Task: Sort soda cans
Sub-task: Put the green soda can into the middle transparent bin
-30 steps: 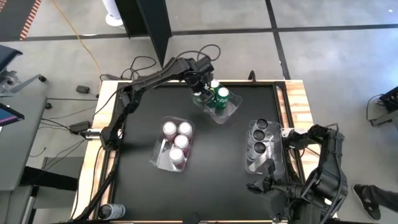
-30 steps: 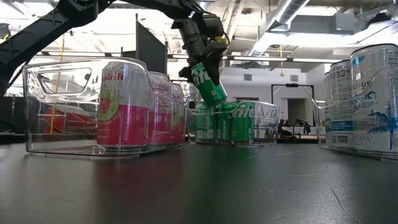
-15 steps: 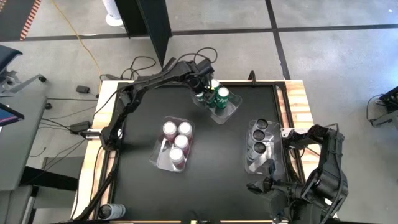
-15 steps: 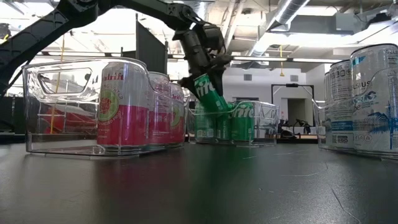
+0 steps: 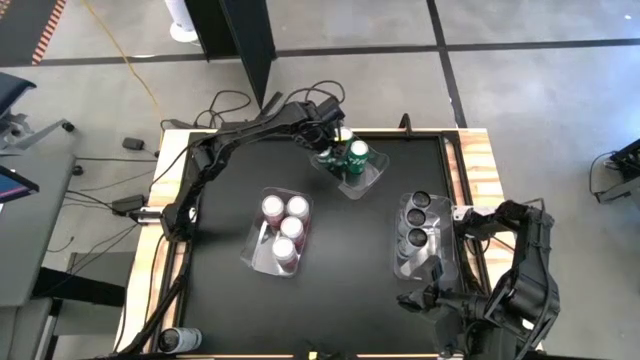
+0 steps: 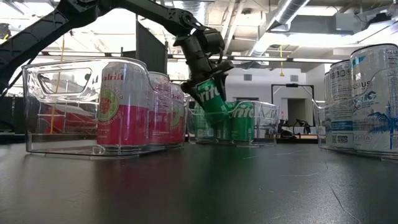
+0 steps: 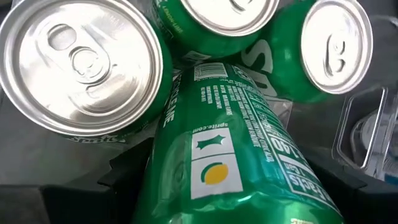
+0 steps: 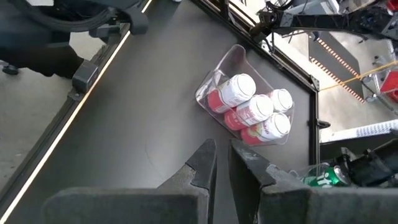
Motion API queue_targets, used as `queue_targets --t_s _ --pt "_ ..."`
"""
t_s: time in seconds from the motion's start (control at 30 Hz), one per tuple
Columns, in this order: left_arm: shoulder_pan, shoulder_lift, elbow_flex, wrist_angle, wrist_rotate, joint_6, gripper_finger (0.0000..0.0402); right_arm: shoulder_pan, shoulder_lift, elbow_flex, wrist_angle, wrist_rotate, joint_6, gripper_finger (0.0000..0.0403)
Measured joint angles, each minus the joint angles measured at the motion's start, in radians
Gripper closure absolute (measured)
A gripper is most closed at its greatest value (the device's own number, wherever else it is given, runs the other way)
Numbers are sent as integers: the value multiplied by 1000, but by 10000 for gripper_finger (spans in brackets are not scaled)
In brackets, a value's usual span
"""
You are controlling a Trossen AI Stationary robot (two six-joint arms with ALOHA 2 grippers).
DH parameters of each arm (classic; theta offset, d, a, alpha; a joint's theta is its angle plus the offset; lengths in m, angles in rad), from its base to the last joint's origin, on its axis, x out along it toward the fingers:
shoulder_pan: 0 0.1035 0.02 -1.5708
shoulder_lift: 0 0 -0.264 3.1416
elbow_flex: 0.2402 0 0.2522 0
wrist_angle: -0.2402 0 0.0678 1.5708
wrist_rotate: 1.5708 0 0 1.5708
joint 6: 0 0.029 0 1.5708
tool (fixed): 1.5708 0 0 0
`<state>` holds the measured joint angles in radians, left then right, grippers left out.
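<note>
My left gripper is over the clear bin at the table's far middle, shut on a green soda can. The bin holds three upright green cans. The held can is tilted, and its lower end reaches in among their tops. My right gripper hangs shut and bare above the table's near right part, near the right-hand bin. My left gripper pinches the green can between its two fingers at its upper end, slanting down from above. A dark finger shows on either side of the can's body. The can hangs tilted, its lower end between the standing cans' tops; whether it touches them I cannot tell.
A clear bin of pink cans stands left of the middle. A clear bin of dark-topped, pale-bodied cans stands at the right. One can lies by the near left corner. The black table top between the bins is bare.
My left gripper has gone down toward the green cans' bin and rolled about its own axis, still shut on the green can. The can has sunk from above the bin to among the standing cans and still leans over.
</note>
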<state>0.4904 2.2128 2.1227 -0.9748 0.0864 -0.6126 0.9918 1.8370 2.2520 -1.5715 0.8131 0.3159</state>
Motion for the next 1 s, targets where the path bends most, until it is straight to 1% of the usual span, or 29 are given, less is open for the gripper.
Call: queue_targets --t_s 0.23,0.43,0.63,0.9,1.0 --pt "-1 0 0 26 -5 -66 104 16 0 0 0 0 -12 343" --pt "-13 0 -1 68 -10 -72 77 44 1 0 0 0 -7 343" --pt "-22 0 -1 82 -29 -76 72 64 1 0 1 0 -2 343" --pt "-29 0 -1 85 -42 -72 69 51 1 0 1 1 24 343" --pt "-36 0 0 85 -63 -57 69 44 1 0 1 1 25 343"
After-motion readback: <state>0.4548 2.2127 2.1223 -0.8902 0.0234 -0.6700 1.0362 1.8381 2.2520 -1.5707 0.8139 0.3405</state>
